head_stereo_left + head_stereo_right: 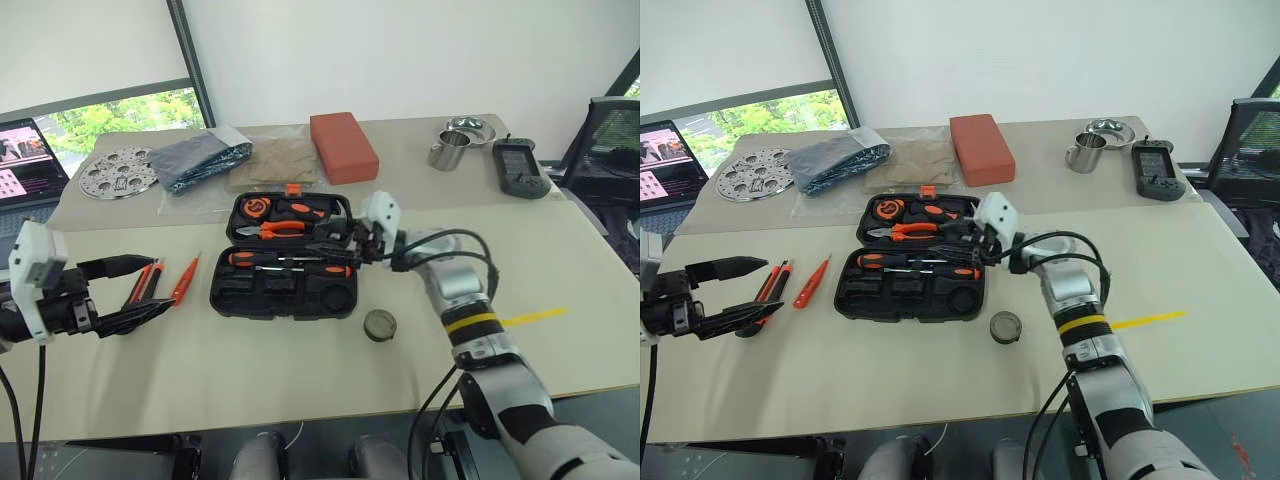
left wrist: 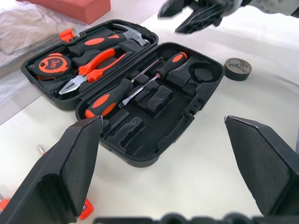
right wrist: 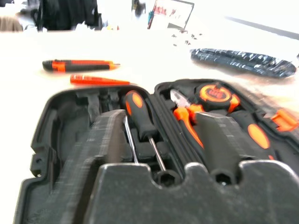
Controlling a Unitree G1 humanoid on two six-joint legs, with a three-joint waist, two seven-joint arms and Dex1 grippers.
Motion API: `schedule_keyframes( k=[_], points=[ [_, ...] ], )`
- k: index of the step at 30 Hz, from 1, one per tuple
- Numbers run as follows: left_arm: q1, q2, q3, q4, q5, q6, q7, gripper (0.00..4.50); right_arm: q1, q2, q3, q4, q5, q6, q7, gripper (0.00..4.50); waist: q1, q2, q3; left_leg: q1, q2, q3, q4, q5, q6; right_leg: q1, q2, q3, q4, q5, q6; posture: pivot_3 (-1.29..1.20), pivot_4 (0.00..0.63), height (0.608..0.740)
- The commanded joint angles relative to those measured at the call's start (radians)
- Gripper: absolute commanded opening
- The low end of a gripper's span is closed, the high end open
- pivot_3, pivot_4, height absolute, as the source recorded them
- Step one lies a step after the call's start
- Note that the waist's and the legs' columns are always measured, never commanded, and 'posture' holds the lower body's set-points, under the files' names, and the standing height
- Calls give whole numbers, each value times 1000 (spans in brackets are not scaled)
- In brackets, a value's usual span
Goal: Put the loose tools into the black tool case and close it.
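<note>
The black tool case lies open in the middle of the table, with two black-and-orange screwdrivers in its near half. My right gripper hovers over the case's right end, open, with nothing between its fingers. My left gripper stands open at the table's left, just above the orange-black utility knife. The small orange screwdriver lies beside the knife, left of the case. The grey roll rests on the table off the case's near right corner.
Pliers, a tape measure and a hammer sit in the case's far half. Behind it are a red-orange block, a dark bag, a perforated metal disc, a metal cup and a handheld device.
</note>
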Motion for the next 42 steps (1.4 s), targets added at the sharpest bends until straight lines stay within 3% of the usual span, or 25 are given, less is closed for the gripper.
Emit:
schedule_keyframes(
  k=[1, 9, 18, 31, 42],
  points=[
    [-30, 0, -3, 8, -3, -22, 4, 4500, 26, -31, -31, -140, 75, 70, 20, 4461, 0, 0, 0, 0, 0, 0, 0, 0, 0, 0, 0, 0, 0, 0, 0, 0, 150, 740],
    [-36, -108, -17, 21, 54, -51, 161, 4500, 170, -124, -73, -446, 254, 259, 53, 4461, 1, 0, 0, -1, 0, 0, 0, 0, 1, 0, 0, 0, -1, 0, 0, 0, 150, 740],
    [-11, -269, -11, 42, 258, -103, 530, 4500, 326, -246, -174, -695, 396, 377, 4, 4461, 7, -2, 1, -2, 0, -1, 0, 0, 1, 1, 0, 1, -3, 0, 0, 0, 150, 740],
    [-201, -438, -308, 210, 436, -95, 750, 4500, 476, -350, -291, -831, 436, 373, -80, 4461, 32, -3, 0, -2, -1, -1, 1, 0, 1, 2, 0, 1, -4, 0, 1, 0, 150, 740],
    [-320, -477, -381, 327, 486, -25, 840, 4500, 554, -394, -341, -908, 470, 382, -139, 4461, 29, -3, 0, -3, -1, -2, 2, 0, 0, 2, 3, 2, -4, 0, 1, 0, 150, 740]
  ],
)
